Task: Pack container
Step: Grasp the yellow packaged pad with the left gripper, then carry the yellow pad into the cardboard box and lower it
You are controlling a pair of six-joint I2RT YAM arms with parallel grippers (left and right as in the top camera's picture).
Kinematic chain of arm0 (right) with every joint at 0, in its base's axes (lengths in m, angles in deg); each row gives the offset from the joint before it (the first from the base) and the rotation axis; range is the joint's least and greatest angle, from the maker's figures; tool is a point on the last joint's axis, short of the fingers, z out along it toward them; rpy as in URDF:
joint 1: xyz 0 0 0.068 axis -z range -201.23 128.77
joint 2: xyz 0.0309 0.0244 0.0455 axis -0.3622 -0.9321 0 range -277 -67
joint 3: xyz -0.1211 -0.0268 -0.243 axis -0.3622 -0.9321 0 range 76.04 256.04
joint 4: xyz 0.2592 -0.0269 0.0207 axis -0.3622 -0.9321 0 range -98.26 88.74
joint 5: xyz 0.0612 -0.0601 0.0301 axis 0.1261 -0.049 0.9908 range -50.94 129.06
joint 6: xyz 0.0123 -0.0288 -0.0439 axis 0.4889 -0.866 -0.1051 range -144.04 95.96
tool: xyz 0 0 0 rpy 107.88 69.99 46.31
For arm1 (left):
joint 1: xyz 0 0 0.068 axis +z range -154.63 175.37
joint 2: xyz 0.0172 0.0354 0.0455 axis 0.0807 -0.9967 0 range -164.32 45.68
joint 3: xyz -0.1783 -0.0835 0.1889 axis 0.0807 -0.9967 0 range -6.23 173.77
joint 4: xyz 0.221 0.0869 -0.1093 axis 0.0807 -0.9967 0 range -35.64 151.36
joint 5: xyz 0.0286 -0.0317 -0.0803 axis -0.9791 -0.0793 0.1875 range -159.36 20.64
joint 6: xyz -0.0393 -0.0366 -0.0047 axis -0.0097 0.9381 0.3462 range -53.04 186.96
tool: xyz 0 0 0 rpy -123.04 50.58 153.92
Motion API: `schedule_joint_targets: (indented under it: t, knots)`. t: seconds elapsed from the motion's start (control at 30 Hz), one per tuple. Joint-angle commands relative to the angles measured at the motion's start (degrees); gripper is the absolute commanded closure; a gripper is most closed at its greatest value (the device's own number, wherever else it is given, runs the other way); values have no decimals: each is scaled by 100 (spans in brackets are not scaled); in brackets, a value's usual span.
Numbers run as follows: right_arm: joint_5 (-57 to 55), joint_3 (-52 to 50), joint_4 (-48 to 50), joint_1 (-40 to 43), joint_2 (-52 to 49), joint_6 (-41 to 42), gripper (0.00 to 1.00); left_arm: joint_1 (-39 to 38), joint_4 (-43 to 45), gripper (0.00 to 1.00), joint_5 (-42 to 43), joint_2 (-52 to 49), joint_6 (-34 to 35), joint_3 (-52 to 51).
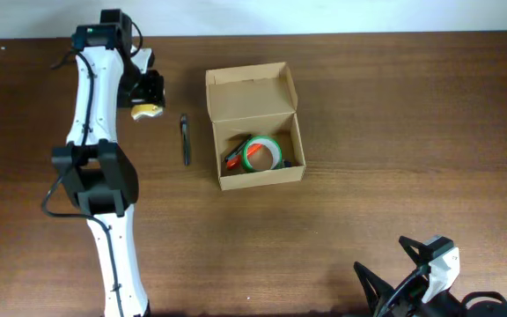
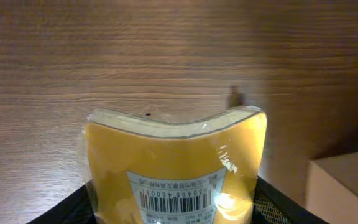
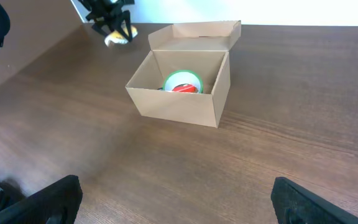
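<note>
Overhead, my left hand [image 1: 146,99] is clamped on a film-wrapped yellow pad [image 2: 173,149], left of the open container [image 1: 262,176] on the worktop [image 1: 394,132]. That thin cardboard probably slides and dents easily; I'd steady it by a side wall, not the flap [image 1: 252,92].

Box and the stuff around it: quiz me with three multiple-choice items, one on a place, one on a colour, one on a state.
1. Where is the pen relative to the box? A) inside it B) on the table beside it C) on its lid
2. What colour is the tape roll in the box? A) green B) blue C) white
3. The left gripper is: A) open, empty B) shut on a yellow packet C) shut on the pen
Answers: 1 B, it lies on bare wood by the box wall; 2 A, its green ring shows inside; 3 B, the packet sits between its fingers.
</note>
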Motion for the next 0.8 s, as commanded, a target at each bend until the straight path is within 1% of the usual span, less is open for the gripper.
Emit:
schedule_joint_targets:
  t: [0.0, 0.1, 0.3, 0.5, 0.77]
  knots:
    - [11, -22, 17, -31, 44, 44, 1, -308, -214, 35, 332, -9, -59, 483]
    - [11, -22, 17, -31, 44, 44, 1, -632, -411, 35, 328, -2, -164, 785]
    - [11, -22, 17, -31, 44, 46, 1, -1231, -627, 34, 258, 2, -166, 1346]
    - [11, -22, 17, -31, 44, 44, 1, -1624, -1246, 34, 203, 2, -162, 1891]
    - [11, -22, 17, -31, 44, 44, 1, -2070, -1244, 33, 192, 415, -166, 1895]
